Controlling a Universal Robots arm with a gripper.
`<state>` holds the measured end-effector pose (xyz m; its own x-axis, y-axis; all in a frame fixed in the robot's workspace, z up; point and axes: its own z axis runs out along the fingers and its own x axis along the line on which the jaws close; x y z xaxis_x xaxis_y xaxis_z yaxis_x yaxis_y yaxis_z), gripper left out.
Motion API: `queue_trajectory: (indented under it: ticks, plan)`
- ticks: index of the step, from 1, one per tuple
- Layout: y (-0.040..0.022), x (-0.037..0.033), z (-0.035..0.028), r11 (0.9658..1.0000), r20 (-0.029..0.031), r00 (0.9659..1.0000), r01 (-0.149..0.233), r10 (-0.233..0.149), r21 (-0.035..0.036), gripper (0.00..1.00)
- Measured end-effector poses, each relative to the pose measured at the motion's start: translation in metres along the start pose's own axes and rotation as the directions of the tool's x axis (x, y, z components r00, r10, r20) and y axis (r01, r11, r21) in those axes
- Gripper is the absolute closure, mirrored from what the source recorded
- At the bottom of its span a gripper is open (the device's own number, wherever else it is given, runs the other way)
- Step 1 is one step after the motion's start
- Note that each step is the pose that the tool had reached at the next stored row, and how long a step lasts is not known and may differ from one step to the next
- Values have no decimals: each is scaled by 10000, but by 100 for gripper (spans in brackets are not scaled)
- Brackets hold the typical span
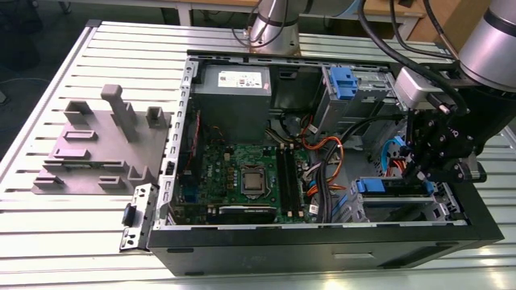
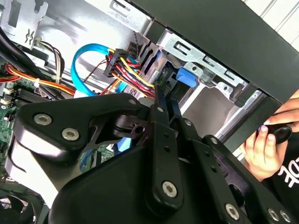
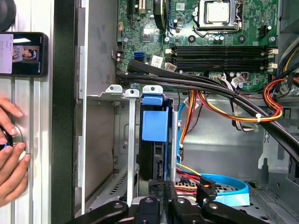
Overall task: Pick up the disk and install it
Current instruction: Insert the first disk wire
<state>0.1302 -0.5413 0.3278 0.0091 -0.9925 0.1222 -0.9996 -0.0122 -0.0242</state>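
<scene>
The disk [image 3: 152,123] sits edge-on in a slot of the metal drive cage [image 3: 131,140], and its blue bracket tab faces the motherboard. In the exterior view that blue tab [image 1: 377,184] shows at the cage in the case's near right corner. My gripper [image 1: 415,172] hangs just above the cage's rear, among the cables. In both wrist views its black fingers [image 2: 161,121] run together to a narrow tip, so the gripper [image 2: 164,93] looks shut, with its tip [image 3: 161,186] at the disk's rear end. Whether it touches the disk I cannot tell.
Orange, yellow and black cables [image 3: 224,109] and a blue flat cable [image 3: 224,184] crowd the cage. The motherboard [image 1: 241,175], a grey metal box [image 1: 234,81] and an upper bay with a blue latch [image 1: 342,81] fill the case. A person's hand [image 3: 11,158] and a phone [image 3: 23,53] lie outside it.
</scene>
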Motion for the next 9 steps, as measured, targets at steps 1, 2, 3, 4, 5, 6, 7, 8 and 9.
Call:
queue_trajectory:
  ticks: [1,2,3,4,5,6,7,8,9]
  plan:
    - [0,0,1,10000,0,10000,0,0,0,83]
    - [0,0,2,10000,1,10000,0,0,-1,83]
    - [0,0,3,10000,3,10000,0,0,-1,82]
    - [0,0,3,10000,3,10000,-1,1,0,82]
    - [0,0,3,10000,3,10000,-1,1,0,76]
    - [0,0,3,10000,3,10000,-1,1,0,70]
    - [-1,0,3,10000,3,10000,0,0,0,70]
    - [-2,-1,2,10000,3,10000,0,0,0,70]
    - [-2,0,1,10000,0,10000,0,0,0,70]
